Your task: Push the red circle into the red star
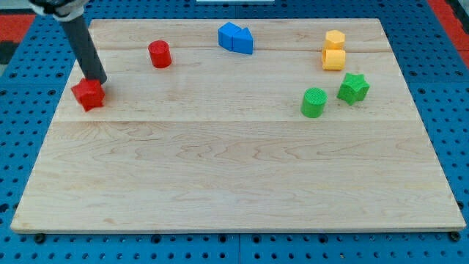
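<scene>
The robot's visible body is a straight, dark rod of round section, near black with a faint grey sheen along its length. It widens into a bulkier dark mount at the view's top edge. My tip (100, 79) is plain and blunt.

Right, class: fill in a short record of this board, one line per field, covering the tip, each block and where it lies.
tip: my tip at the red star's upper right edge, at the view's left
red star: far left
red circle: up and to the right of the star, apart from it
blue blocks: top centre, two touching; shapes unclear
yellow blocks: top right, one just above the other
green circle: right of centre
green star: just right of the green circle
board: wooden
</scene>
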Tool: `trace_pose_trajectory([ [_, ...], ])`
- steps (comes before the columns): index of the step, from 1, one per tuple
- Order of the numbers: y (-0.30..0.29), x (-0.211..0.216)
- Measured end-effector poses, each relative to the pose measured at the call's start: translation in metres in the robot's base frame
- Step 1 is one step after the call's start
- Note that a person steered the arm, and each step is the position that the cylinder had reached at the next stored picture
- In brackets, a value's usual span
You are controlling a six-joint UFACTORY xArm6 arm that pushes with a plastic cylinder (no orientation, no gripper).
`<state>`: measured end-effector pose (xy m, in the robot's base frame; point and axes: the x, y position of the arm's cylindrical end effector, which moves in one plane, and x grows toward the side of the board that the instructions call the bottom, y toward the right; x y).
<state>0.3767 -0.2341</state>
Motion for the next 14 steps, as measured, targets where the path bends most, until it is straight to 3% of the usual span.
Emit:
trace_pose_trajectory([
  [2, 0.001, 0.095],
  [3, 0.023, 0.099],
  [5, 0.172, 0.015],
  [7, 0.195, -0.125],
  [9, 0.126, -0.070],
  [11, 0.133, -0.135],
  [12, 0.085, -0.087],
  [14, 0.043, -0.001],
])
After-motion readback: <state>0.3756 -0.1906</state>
